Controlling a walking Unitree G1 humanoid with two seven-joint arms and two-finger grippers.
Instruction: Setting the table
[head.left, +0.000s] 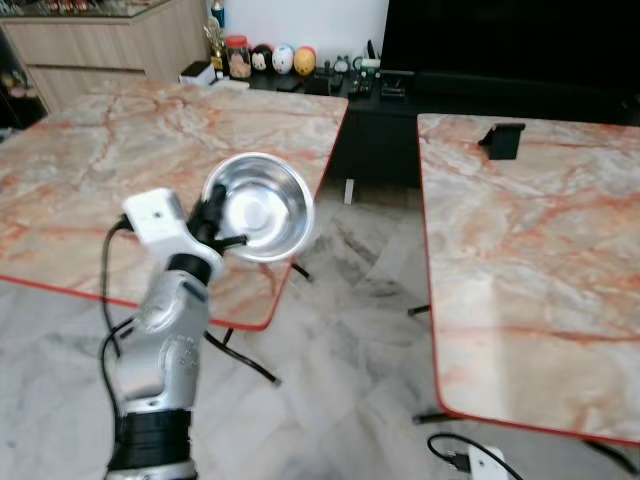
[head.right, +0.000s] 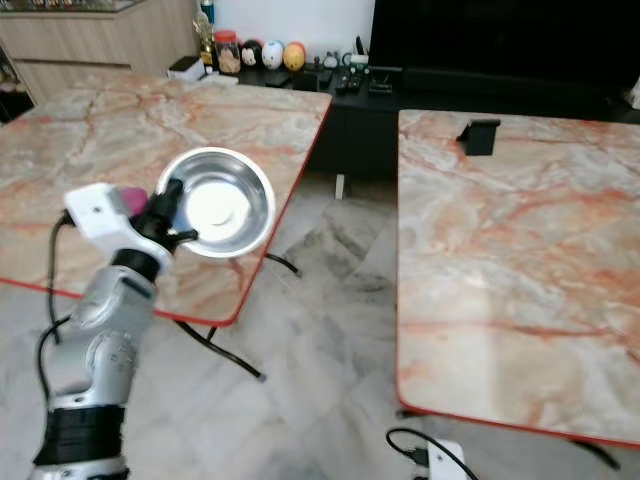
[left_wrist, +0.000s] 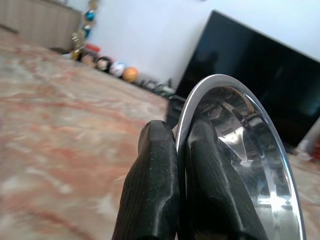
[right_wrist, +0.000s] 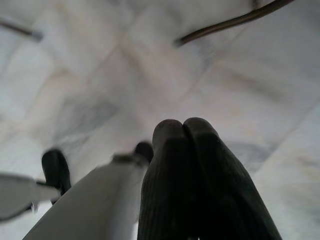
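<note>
Our left gripper (left_wrist: 181, 150) has its two black fingers (left_wrist: 152, 185) pinched on the rim of a steel bowl (head.left: 260, 205), one finger outside the wall and one inside, which the left wrist view makes plain while the head views give just a dark clamp at the bowl's near-left edge. From the head we see the bowl held tilted, its hollow turned up toward the camera, above the near right corner of the left counter (head.left: 90, 150), a marble-patterned top with a red edge. A second counter (head.left: 530, 260) of the same kind stands to the right across a gap of pale tiled floor (head.left: 350, 330), with a small black object (head.left: 502, 140) near its far edge. Our right gripper (right_wrist: 184, 131) hangs over that floor, fingers pressed together on nothing.
</note>
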